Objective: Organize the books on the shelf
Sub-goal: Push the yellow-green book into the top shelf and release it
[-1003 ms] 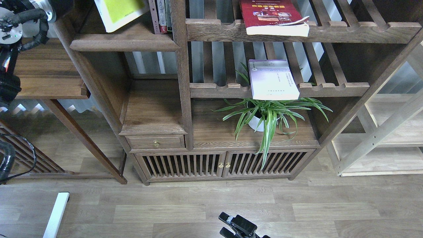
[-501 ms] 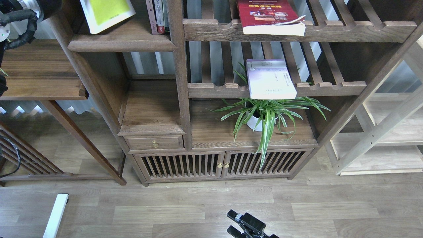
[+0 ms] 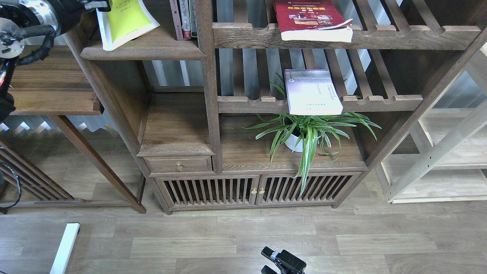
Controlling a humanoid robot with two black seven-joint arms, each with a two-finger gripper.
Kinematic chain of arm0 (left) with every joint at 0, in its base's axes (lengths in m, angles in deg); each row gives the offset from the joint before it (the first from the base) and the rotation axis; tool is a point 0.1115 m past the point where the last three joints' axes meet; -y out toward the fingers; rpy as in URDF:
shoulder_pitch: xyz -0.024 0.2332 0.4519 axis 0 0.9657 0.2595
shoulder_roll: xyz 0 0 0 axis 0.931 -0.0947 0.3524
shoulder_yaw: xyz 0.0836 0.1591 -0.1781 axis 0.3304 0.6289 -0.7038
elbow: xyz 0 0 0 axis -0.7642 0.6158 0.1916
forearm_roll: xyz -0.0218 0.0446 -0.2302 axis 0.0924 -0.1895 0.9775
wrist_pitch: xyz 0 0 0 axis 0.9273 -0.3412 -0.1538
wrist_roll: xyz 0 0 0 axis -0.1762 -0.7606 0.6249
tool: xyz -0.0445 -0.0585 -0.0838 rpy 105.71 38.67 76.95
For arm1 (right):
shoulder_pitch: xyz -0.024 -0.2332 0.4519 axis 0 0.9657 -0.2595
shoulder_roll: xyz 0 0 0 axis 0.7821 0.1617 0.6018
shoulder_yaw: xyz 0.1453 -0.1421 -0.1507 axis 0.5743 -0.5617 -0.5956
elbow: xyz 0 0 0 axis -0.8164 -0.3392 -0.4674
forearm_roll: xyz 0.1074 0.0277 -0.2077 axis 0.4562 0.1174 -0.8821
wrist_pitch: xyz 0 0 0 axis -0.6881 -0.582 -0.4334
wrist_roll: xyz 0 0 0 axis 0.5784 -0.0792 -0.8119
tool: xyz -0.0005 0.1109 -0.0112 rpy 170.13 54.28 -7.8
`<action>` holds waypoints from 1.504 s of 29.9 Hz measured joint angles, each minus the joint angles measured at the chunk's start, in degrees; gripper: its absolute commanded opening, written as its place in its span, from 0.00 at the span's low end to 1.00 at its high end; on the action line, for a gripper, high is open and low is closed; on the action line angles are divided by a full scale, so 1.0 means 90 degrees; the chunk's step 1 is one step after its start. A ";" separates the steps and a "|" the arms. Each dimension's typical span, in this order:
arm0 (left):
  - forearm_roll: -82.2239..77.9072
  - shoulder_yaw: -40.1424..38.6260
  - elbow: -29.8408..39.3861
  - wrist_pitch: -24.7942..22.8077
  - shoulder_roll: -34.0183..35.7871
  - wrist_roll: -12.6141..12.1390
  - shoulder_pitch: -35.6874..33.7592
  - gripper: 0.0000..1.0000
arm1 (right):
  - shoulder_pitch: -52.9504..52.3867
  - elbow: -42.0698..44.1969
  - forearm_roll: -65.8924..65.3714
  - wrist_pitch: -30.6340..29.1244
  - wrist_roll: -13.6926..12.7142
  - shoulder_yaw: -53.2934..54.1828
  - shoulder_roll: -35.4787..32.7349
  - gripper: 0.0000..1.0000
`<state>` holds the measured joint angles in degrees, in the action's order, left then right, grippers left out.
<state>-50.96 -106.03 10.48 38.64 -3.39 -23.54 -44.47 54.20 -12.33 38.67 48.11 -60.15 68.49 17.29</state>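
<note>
Left arm (image 3: 30,19): black casing, silver ring joint, black looped cables

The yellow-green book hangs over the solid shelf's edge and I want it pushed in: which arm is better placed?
Left. Its claw is at the yellow-green book; the right claw sits low over the floor.

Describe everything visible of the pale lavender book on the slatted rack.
The pale lavender book is a large thick paperback with a lavender-white cover, a darker purple band along its top edge, a small round mark at the upper left and lines of print too small to read. It lies flat and closed on the slatted rack in the wide bay, its near edge overhanging the notched front rail. Leaves of the potted plant on the ledge below show beneath and behind it. No gripper touches it.
</note>
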 measured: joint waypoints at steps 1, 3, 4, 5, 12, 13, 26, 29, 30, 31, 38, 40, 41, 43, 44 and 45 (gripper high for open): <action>0.0000 0.0029 0.0000 0.0000 -0.0049 0.0000 -0.0010 0.24 | 0.0002 0.0000 0.0000 0.0000 0.0000 -0.0005 0.0000 0.83; -0.0002 0.0060 0.0006 0.0002 -0.0162 -0.0006 -0.0043 0.26 | 0.0002 0.0000 0.0000 0.0000 0.0000 -0.0009 0.0000 0.82; 0.0000 0.0065 0.0032 0.0008 -0.0231 -0.0019 -0.0063 0.27 | 0.0002 0.0000 0.0002 0.0000 0.0000 -0.0010 0.0000 0.82; 0.0008 0.0067 0.0067 0.0009 -0.0283 -0.0031 -0.0091 0.28 | 0.0001 0.0000 0.0002 0.0000 0.0000 -0.0013 -0.0001 0.82; 0.0024 -0.0317 0.0743 0.0029 -0.0299 -0.0017 -0.0318 0.36 | -0.0002 0.0000 0.0002 0.0000 0.0000 -0.0013 -0.0019 0.82; 0.0024 -0.0404 0.0869 0.0047 -0.0274 -0.0014 -0.0349 0.39 | -0.0002 0.0000 0.0002 0.0000 0.0000 -0.0013 -0.0020 0.82; 0.0007 -0.0327 0.1056 0.0162 0.0131 -0.0010 -0.0392 0.56 | -0.0012 0.0000 0.0000 0.0000 0.0000 -0.0027 -0.0019 0.82; 0.0008 -0.0293 0.1021 0.0259 0.0142 -0.0012 -0.0385 0.57 | -0.0019 0.0000 0.0000 0.0000 0.0000 -0.0027 -0.0019 0.82; 0.0007 -0.0287 0.1019 0.0284 0.0158 -0.0012 -0.0382 0.57 | -0.0020 0.0000 0.0000 0.0000 0.0000 -0.0027 -0.0021 0.82; 0.0007 -0.0278 0.1019 0.0304 0.0172 -0.0012 -0.0381 0.58 | -0.0023 0.0000 0.0001 0.0000 0.0000 -0.0025 -0.0024 0.82; 0.0022 -0.0210 0.1103 0.0326 -0.0064 -0.0013 -0.0390 0.61 | -0.0075 0.0000 0.0001 0.0000 0.0000 -0.0021 -0.0027 0.82; 0.0027 -0.0204 0.1130 0.0326 -0.0158 -0.0013 -0.0420 0.63 | -0.0078 0.0000 0.0001 0.0000 0.0000 -0.0021 -0.0031 0.82; 0.0029 -0.0204 0.1149 0.0329 -0.0220 -0.0013 -0.0434 0.65 | -0.0079 0.0003 0.0001 0.0000 0.0000 -0.0021 -0.0034 0.82; 0.0033 -0.0204 0.1179 0.0337 -0.0357 -0.0013 -0.0452 0.66 | -0.0080 0.0004 0.0001 0.0000 0.0001 -0.0020 -0.0036 0.82; 0.0044 -0.0204 0.1193 0.0340 -0.0408 -0.0013 -0.0455 0.67 | -0.0081 0.0004 0.0001 0.0000 0.0000 -0.0020 -0.0036 0.82; 0.0057 -0.0204 0.1210 0.0349 -0.0451 -0.0013 -0.0457 0.69 | -0.0082 0.0004 0.0001 0.0000 0.0001 -0.0020 -0.0036 0.82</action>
<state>-50.45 -107.87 21.37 41.79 -7.45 -23.66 -48.58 53.47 -12.30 38.67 48.11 -60.15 68.31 16.97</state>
